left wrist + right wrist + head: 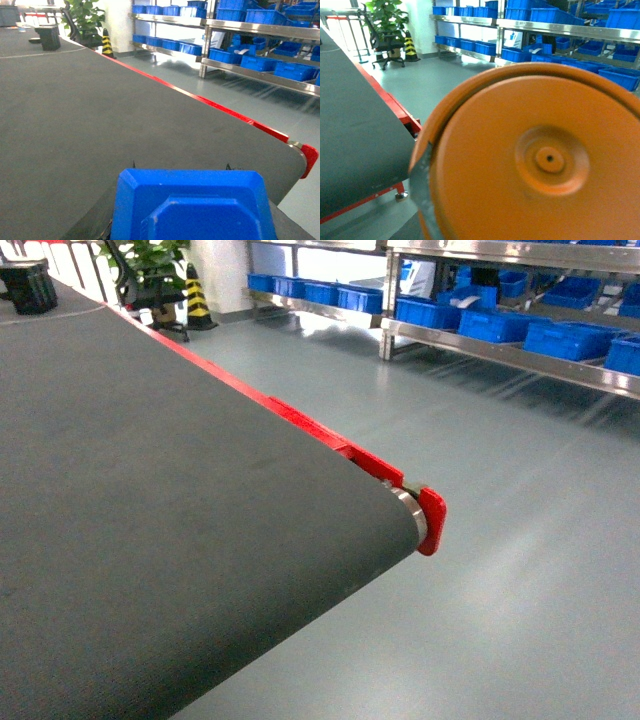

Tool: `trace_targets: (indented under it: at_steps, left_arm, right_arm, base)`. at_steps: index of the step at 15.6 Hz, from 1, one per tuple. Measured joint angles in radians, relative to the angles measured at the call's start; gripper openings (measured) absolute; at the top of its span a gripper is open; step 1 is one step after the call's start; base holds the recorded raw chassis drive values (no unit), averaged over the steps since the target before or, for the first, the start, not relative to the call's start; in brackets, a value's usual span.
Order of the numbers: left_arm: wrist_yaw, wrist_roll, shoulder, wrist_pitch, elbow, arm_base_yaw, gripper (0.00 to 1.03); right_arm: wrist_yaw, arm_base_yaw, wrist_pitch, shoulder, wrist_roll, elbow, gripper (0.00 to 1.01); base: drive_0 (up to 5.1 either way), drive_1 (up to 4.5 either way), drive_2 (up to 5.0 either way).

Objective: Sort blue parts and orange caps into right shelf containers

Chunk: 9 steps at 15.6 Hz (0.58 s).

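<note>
A blue part [192, 207], a bevelled plastic piece, fills the bottom of the left wrist view. My left gripper [180, 167] is shut on it, with only two dark fingertips [227, 166] showing behind its top edge, above the belt. An orange cap [550, 159] with a raised centre boss fills the right wrist view. My right gripper [520, 210] is shut on it, and one grey finger [422, 185] shows along the cap's left rim. Neither gripper appears in the head view. The right shelf containers [565, 338] are bright-blue crates on steel racks across the floor.
The dark grey conveyor belt [150, 520] with a red side rail [310, 430] ends at a roller [415, 515]. Open grey-green floor [520, 540] lies between the belt and the shelves. A striped cone [197, 300], a plant and a chair stand far left.
</note>
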Motion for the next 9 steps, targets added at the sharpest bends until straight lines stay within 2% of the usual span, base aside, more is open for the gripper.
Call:
trace_targets:
  at_steps: [9]
  left_arm:
    - [0.0,0.0,0.0,0.0,0.0,0.0,0.42]
  right_arm:
    - [0.0,0.0,0.0,0.0,0.0,0.0,0.46]
  base:
    - [-1.6,-1.61,-1.6]
